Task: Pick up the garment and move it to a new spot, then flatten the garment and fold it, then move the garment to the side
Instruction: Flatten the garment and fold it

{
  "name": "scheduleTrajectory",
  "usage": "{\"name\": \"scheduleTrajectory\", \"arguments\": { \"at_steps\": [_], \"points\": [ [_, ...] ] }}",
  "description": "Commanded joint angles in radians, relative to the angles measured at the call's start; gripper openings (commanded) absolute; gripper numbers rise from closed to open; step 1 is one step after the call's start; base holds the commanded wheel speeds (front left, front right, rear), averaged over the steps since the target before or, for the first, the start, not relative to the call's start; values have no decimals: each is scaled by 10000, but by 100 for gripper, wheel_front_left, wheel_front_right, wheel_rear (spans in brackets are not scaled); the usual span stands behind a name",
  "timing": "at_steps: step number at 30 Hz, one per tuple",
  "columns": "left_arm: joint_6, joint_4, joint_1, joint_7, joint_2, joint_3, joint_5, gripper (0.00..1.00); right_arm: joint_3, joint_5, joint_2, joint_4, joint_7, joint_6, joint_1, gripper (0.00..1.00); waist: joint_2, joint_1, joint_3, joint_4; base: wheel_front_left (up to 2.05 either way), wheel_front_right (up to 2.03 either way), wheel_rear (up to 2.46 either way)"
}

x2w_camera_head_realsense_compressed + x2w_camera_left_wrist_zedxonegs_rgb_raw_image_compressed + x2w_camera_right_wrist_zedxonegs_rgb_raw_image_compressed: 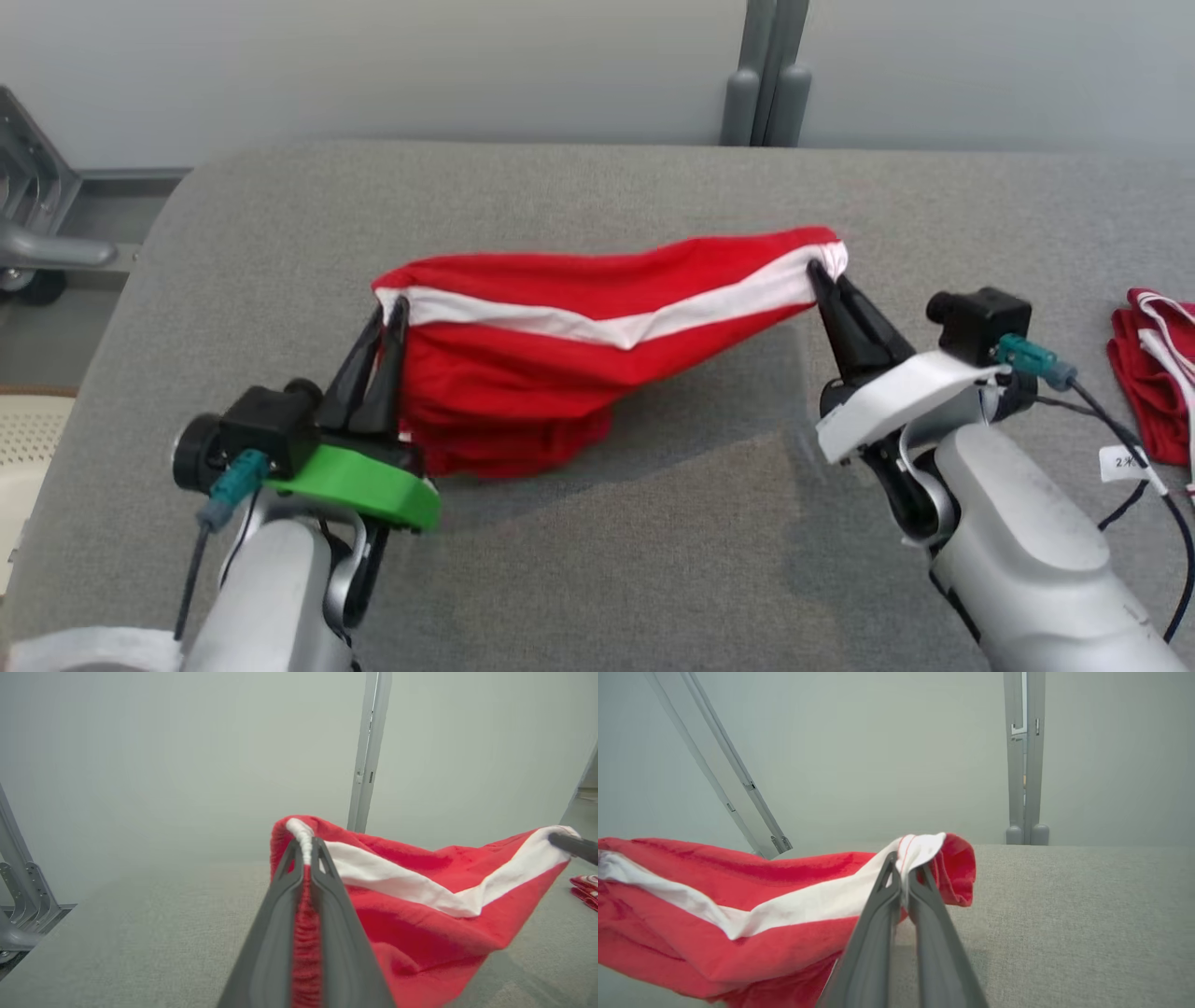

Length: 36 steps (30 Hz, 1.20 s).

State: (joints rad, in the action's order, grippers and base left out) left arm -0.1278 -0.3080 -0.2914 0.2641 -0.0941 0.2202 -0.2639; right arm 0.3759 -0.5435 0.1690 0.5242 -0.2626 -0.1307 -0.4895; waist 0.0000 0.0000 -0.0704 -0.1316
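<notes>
The garment (pixel 560 355) is red with a white band and hangs stretched between my two grippers above the grey padded table (pixel 653 523). My left gripper (pixel 394 308) is shut on its left end at the white band; in the left wrist view the garment (pixel 420 914) is bunched between that gripper (pixel 306 847). My right gripper (pixel 820 273) is shut on the right end of the band, and the right wrist view shows the white edge of the garment (pixel 738 891) pinched at that gripper's tips (pixel 903 868). The garment's lower part sags and touches the table.
Another red and white cloth (pixel 1153 373) lies at the table's right edge, with a white tag and cables beside it. A grey metal frame (pixel 37 215) stands off the left end. A grey post (pixel 766 75) rises behind the table against the pale wall.
</notes>
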Motion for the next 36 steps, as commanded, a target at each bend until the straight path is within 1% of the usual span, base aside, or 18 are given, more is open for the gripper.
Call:
{"name": "scheduleTrajectory", "arguments": {
  "at_steps": [1, 6, 10, 12, 16, 20, 21, 25, 26, 29, 32, 36],
  "points": [
    [-32, 14, -442, -10, -323, 89, -282, 0, -99, -3, 126, -124, -24, 3, -340, 0, 0, 0, 857, 350, 0, 0, 0],
    [-34, -375, -1848, -26, -1254, 651, -1192, 0, -293, -75, 513, -70, -24, 5, -1336, 0, 0, 0, 1116, 694, 0, 0, 0],
    [-35, -545, -3170, -358, -1924, 1376, -2161, 0, -190, -143, 831, 154, -24, 5, -2185, 0, 0, 0, 1129, 951, 0, 0, 0],
    [-35, -658, -3747, -486, -2270, 1795, -2320, 0, -44, -230, 881, 253, -24, 5, -2482, 0, 0, 0, 1107, 1086, 0, 0, 0],
    [-36, -916, -4740, -618, -2460, 2418, -2952, 0, 151, -352, 963, 407, -24, 5, -2979, 0, 0, 0, 1026, 1356, 0, 0, 0],
    [-36, -1341, -5585, -555, -2680, 2942, -3158, 0, 340, -270, 1063, 619, -24, 5, -3475, 0, 0, 0, 864, 1632, 0, 0, 0],
    [-36, -1426, -5812, -524, -2756, 3130, -3071, 0, 397, -250, 1081, 700, -22, 5, -3596, 0, 0, 0, 796, 1705, 0, 0, 0],
    [-37, -1817, -6639, -514, -2835, 3480, -3290, 0, 693, -223, 1163, 1024, 24, 5, -4277, 0, 0, 0, 216, 1947, 0, 0, 0],
    [-37, -1817, -6639, -514, -2835, 3480, -3290, 0, 693, -223, 1163, 1024, 24, 5, -4277, 0, 0, 0, 216, 1947, 0, 0, 0],
    [-37, -2063, -7397, -595, -2899, 3873, -3216, 0, 910, -129, 1261, 1256, 132, 5, -4977, 0, 0, 0, -606, 2025, 0, 0, 0],
    [-37, -2384, -8323, -641, -2830, 4104, -3368, 0, 1001, -40, 1333, 1525, 274, 5, -5845, 0, 0, 0, -1638, 2007, 0, 0, 0],
    [-37, -2828, -9794, -366, -2885, 4521, -2832, 0, 987, 353, 1349, 1948, 212, 5, -7236, 0, 0, 0, -2885, 1941, 0, 0, 0]
  ]
}}
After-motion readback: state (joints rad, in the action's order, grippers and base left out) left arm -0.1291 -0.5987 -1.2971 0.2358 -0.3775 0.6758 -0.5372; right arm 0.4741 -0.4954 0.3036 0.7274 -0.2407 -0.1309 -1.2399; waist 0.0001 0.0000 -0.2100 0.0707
